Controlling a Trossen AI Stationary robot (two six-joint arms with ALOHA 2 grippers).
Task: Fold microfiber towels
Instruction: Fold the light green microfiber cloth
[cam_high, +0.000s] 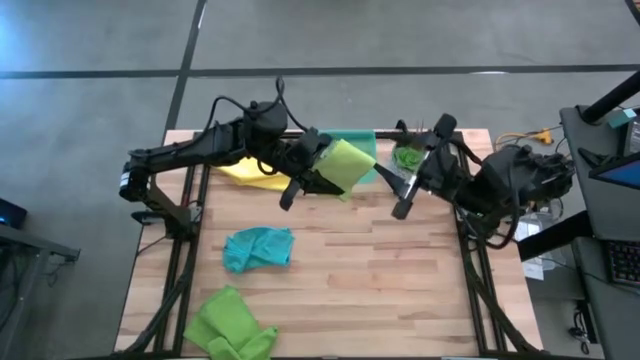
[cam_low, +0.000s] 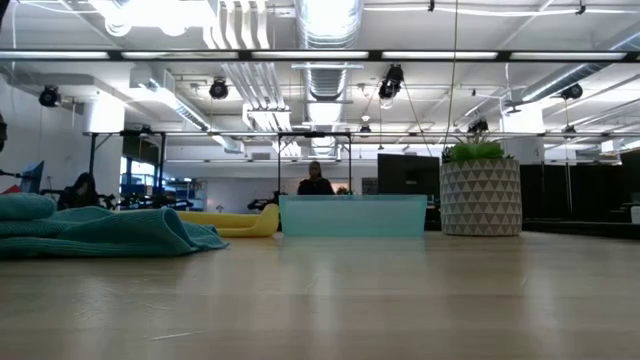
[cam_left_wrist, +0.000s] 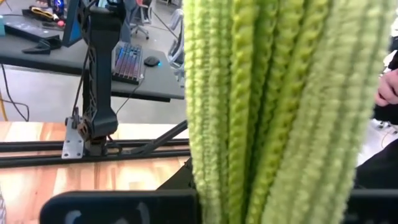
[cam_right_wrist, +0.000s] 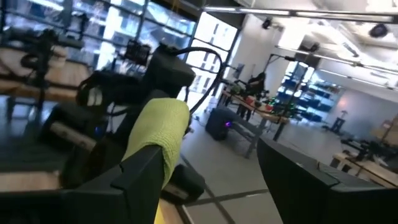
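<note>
**Lime towel held aloft by your left arm, right fingers spread**

From above, your left gripper (cam_high: 318, 172) sits over the far middle of the table (cam_high: 400, 280), its fingers clamped on a lime green towel (cam_high: 347, 165) that hangs clear of the wood. In the left wrist view that cloth (cam_left_wrist: 273, 112) fills the middle and right of the frame, its ribbed pile running in vertical folds. Your right gripper (cam_high: 398, 189) is just beside it, its fingers standing apart and holding nothing; in the right wrist view the towel (cam_right_wrist: 158, 134) appears past one finger (cam_right_wrist: 134, 180), though you cannot tell whether they touch.

The yellow towel (cam_high: 252, 172) lies at the far edge, partly under the left arm. The teal-blue towel (cam_high: 258, 247) is bunched on the left half of the table, and the second lime green towel (cam_high: 232, 322) lies crumpled at the near left corner. The translucent green tray (cam_high: 362, 140) stands at the far edge behind the held cloth. In the low view, a person (cam_low: 316, 180) shows beyond the tray.
</note>
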